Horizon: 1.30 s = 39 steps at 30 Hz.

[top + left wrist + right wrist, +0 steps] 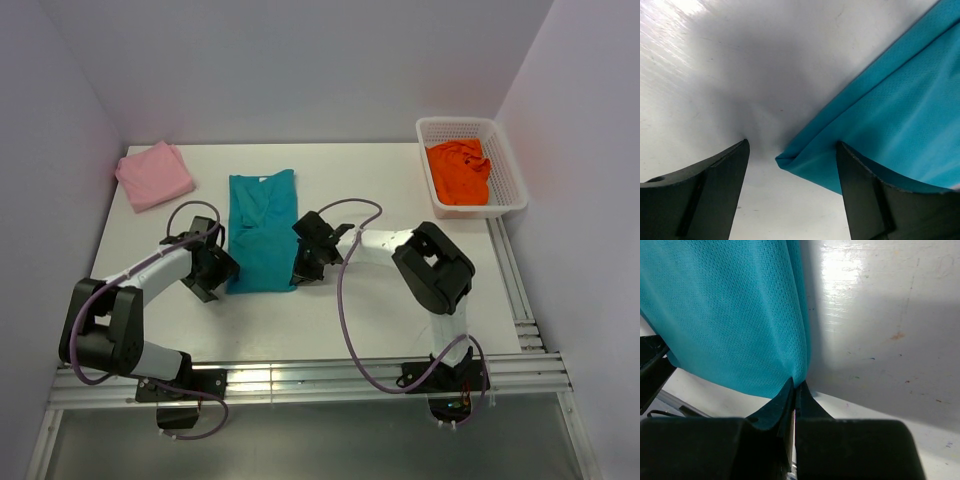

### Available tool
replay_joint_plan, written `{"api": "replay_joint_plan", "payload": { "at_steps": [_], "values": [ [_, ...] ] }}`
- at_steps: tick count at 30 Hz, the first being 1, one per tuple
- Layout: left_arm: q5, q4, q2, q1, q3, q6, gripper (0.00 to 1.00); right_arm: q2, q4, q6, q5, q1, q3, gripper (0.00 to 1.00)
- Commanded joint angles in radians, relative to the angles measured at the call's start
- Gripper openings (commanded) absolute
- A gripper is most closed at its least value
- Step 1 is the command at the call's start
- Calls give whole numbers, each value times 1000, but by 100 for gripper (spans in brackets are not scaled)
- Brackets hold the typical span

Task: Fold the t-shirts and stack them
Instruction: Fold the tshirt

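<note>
The teal t-shirt lies folded lengthwise in a long strip on the table, neck end far. My right gripper is shut on the near right corner of the teal t-shirt, fabric pinched between its tips. My left gripper is open at the near left corner of the teal t-shirt. That folded corner lies between its fingers and touches the right one. From above, the left gripper and the right gripper flank the strip's near end. The pink t-shirt lies folded at the far left. The orange t-shirt sits crumpled in the basket.
A white mesh basket stands at the table's far right corner. White walls close in the back and both sides. The right arm's elbow rises right of centre, with a purple cable looping over the table.
</note>
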Motion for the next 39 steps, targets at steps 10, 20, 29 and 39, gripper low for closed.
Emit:
{"api": "replay_joint_plan", "payload": {
  "at_steps": [10,20,29,39],
  "values": [
    [-10,70,82,-88,-37,-102,40,11,-42,-4,72,18,-57,0],
    [-33,31,5,-105,-63,-106,0,-86,-70,4,100,24,-149,0],
    [4,-196,-338,-149,-118,-134,0,-338,-198,45,105,80,-276,0],
    [29,-437,-572,-149,21,-171,0,-516,-477,51,155,116,-148,0]
  ]
}}
